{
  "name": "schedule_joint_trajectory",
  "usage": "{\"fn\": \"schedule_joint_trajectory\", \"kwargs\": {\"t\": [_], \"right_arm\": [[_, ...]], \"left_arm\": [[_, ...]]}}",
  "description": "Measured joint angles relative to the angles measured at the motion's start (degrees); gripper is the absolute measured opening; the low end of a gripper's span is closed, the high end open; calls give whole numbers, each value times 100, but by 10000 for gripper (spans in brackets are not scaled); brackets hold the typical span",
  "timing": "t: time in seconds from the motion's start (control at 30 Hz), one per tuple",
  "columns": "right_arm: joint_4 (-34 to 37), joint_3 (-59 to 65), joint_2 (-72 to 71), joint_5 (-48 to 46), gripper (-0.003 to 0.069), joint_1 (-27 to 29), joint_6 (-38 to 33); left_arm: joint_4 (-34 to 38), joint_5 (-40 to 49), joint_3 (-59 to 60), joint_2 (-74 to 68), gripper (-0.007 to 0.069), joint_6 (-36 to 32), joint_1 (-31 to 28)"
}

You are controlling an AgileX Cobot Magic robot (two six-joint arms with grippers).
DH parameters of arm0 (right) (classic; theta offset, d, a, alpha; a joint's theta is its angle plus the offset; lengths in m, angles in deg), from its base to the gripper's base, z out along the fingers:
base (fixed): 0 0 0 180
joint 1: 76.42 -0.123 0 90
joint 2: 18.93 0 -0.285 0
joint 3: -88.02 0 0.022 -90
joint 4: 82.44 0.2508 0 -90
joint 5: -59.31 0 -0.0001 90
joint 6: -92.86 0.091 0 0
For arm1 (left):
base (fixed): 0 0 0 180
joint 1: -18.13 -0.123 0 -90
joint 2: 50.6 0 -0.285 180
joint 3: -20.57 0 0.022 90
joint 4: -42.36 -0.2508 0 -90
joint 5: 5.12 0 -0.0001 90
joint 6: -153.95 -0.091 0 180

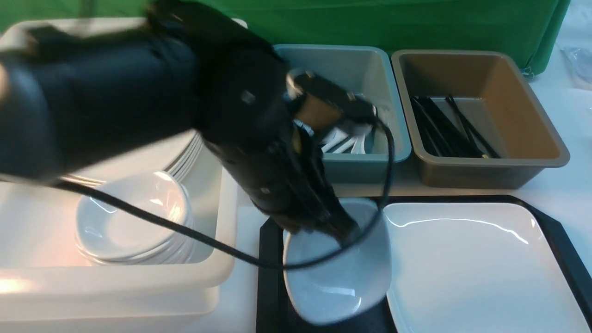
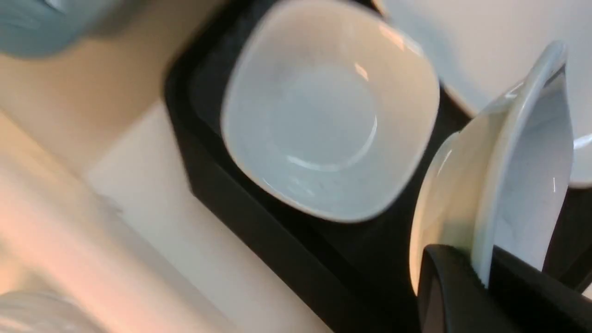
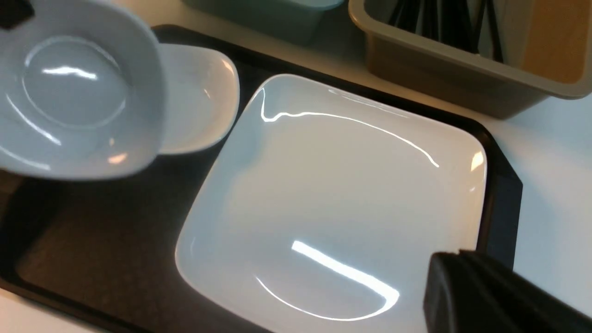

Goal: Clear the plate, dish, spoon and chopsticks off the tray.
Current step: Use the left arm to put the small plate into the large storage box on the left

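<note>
My left gripper (image 1: 341, 232) is shut on the rim of a small white dish (image 1: 333, 286), which hangs tilted above the left end of the black tray (image 1: 269, 277). In the left wrist view the dish (image 2: 508, 175) shows edge-on, with its rim pinched in the gripper (image 2: 483, 272). A second small dish (image 2: 323, 120) lies on the tray below it. The large white plate (image 1: 471, 268) fills the tray's right part. My right gripper (image 3: 455, 259) is shut and empty, held up clear of the plate (image 3: 333, 199). White spoons (image 1: 347, 141) lie in the teal tub, black chopsticks (image 1: 444, 129) in the brown tub.
A big white bin (image 1: 217, 273) at the left holds a stack of small dishes (image 1: 134, 217) and a stack of plates (image 1: 180, 152). The teal tub (image 1: 365, 164) and the brown tub (image 1: 490, 171) stand behind the tray. A green cloth hangs at the back.
</note>
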Motion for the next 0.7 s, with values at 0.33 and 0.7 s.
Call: {"fn": "schedule_joint_trajectory", "kwargs": {"t": [0.33, 0.7], "right_arm": [[0, 0, 0, 24, 26, 0, 0], [0, 0, 0, 42, 36, 0, 17]], "left_arm": [[264, 150, 243, 1404, 22, 167, -2748], [2946, -1404, 2815, 1822, 22, -886, -5060]]}}
